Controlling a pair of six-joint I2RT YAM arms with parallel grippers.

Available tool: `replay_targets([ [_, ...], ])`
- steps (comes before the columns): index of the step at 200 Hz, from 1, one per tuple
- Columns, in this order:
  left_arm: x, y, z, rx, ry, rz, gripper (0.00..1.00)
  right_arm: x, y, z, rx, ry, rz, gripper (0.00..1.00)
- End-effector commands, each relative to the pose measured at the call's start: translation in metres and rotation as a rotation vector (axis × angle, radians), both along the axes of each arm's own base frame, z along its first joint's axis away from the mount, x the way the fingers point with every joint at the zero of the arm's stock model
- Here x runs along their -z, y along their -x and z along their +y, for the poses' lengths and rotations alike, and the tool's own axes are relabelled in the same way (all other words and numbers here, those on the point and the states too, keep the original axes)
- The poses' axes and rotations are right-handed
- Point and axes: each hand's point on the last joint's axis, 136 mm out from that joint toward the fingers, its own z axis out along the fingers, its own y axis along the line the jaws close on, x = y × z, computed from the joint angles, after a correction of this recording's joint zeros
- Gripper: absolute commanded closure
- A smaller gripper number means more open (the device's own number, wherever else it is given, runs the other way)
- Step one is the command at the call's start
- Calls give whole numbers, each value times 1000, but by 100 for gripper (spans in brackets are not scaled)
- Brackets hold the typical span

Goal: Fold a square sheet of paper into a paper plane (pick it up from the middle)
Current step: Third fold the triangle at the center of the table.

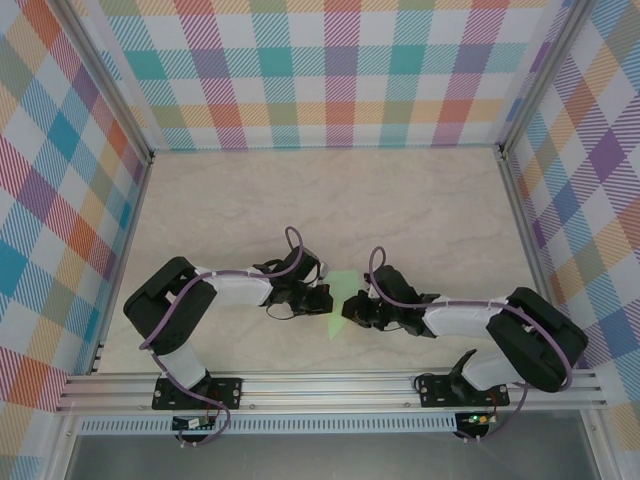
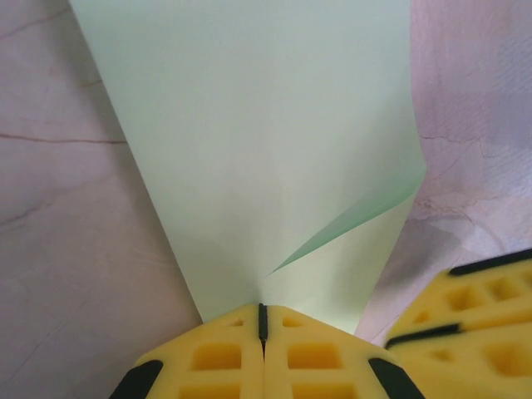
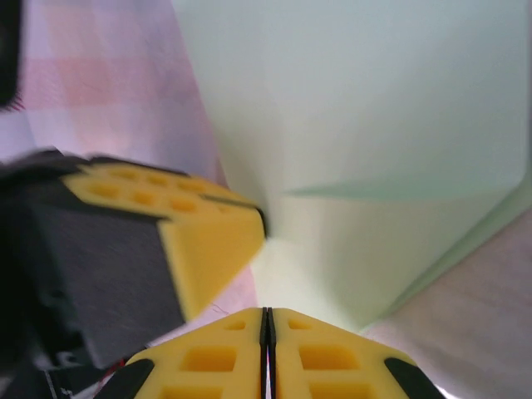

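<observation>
**The left claw pinches the green sheet at mid-table**

We see the thin pale-green sheet of paper [image 1: 341,285] raised between the two arms, near the front of the pale marble-patterned table [image 1: 300,200]. The left gripper [image 1: 322,300] and the right gripper [image 1: 350,305] face each other, tips nearly touching.

In the left wrist view, the left claw's yellow fingers are pressed together with no gap. The sheet's narrow end is nipped between them, and the paper fans out wide beyond the tips. A diagonal crease runs up to a bent corner on the right. In the right wrist view, the right claw is slightly open near the edge of the sheet, with the other claw just beside it. Whether the paper is folded double there we cannot quite tell, as that view is blurred.

The table is boxed in by bright plaid walls [image 1: 340,70] at the back and on both sides. An aluminium rail [image 1: 330,385] carries the arm bases along the front. Behind the paper lies a broad stretch of bare tabletop, reaching to the back wall and to both side walls.
</observation>
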Motion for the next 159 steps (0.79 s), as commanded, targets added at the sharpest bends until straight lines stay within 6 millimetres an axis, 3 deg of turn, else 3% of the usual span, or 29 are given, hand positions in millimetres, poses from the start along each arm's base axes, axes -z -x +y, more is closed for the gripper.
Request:
replay_targets([
  [1,27,15,24,-3,-126,72,99,-11,-10,0,-15,-40,-25,89],
  [81,25,14,23,-1,-125,72,98,20,-14,-17,8,8,50,89],
  [132,25,15,24,2,-130,75,98,-10,-26,-16,25,-69,0,88],
  [159,26,14,22,4,-128,75,98,-8,-31,-16,18,-58,2,88],
])
